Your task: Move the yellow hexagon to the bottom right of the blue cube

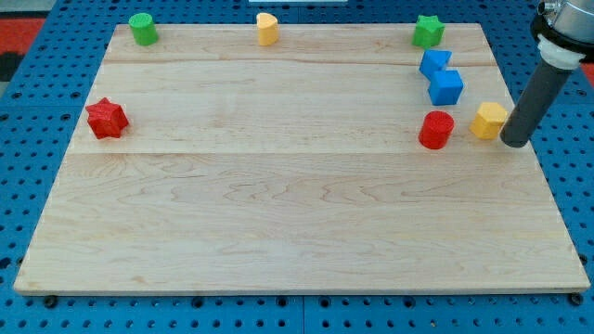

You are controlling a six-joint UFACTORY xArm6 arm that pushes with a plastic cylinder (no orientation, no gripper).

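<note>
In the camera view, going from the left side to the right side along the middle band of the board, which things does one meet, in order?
red star → red cylinder → yellow hexagon → my tip, just right of the hexagon.

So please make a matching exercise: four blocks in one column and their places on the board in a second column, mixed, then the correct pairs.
Blocks:
1. yellow hexagon
2. red star
3. green cylinder
4. blue cube

Places:
A. the view's top left corner
B. near the view's left edge
C. just left of my tip, right of the red cylinder
D. directly below the other blue block, above the red cylinder

Pairs: 1-C, 2-B, 3-A, 4-D
</note>
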